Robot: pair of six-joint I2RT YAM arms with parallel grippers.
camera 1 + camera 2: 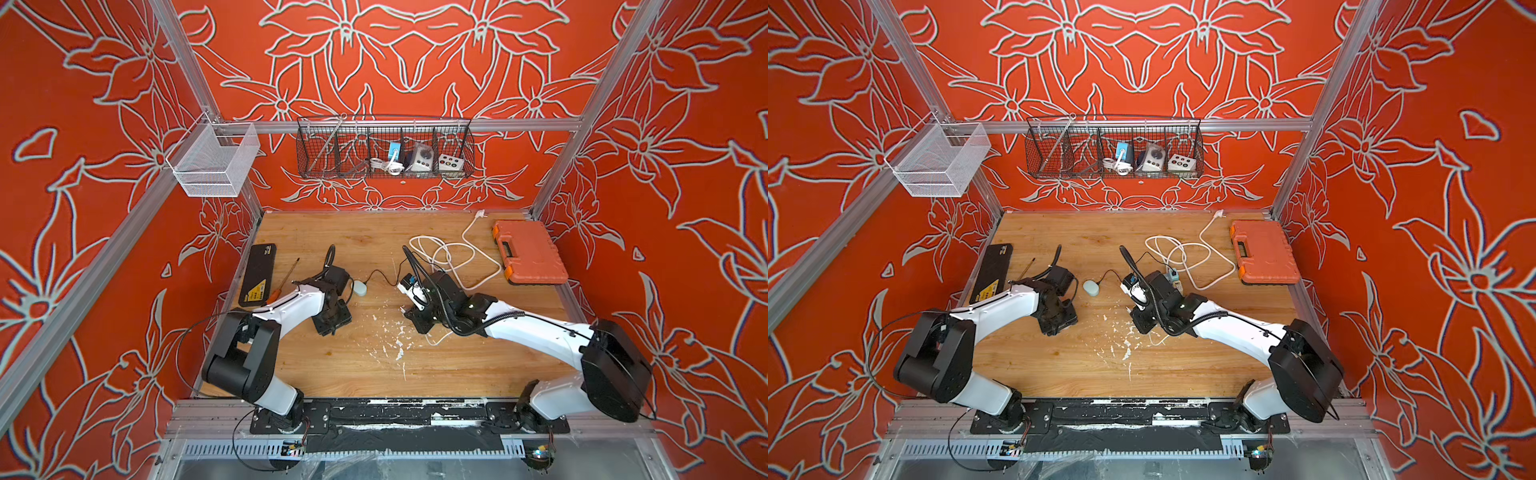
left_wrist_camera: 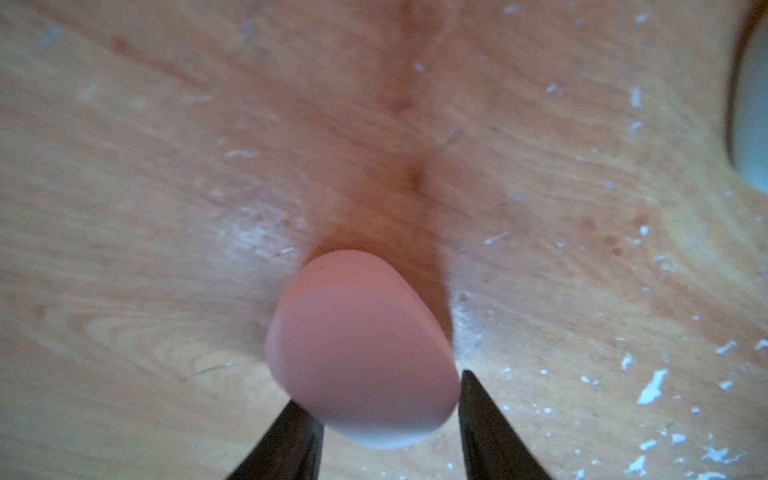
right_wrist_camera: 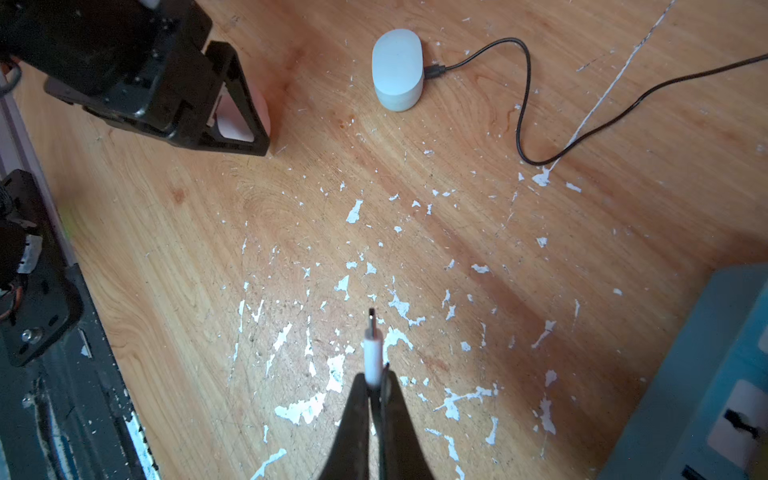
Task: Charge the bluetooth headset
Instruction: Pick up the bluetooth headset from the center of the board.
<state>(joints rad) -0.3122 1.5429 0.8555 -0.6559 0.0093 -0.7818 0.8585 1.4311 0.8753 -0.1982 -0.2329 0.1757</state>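
Nearest the arm bases, just right of centre in both top views, the right gripper [image 3: 376,384] is clenched on the white plug [image 3: 372,351]. The plug's bare metal tip juts forward over the worktop [image 1: 365,370], presumably so it can be steered into a socket. Left of centre, the left gripper [image 2: 380,388] stands nose-down over the pink case [image 2: 361,353], which I take to be the headset's charging case. The case lies on the wood with a fingertip close against each side. Whether the jaws already pinch it or merely bracket it I cannot tell, but the pose looks meant to steady the case against the push of the plug. Just beyond, near mid-frame, a pale oval case [image 1: 359,288] sits with a black cable [image 1: 380,274] already plugged into it. Farther back, right of centre, the white cable [image 1: 453,253] lies in loose coils, probably slack enough to let the plug reach. An orange tool case [image 1: 530,253] rests by the right wall.
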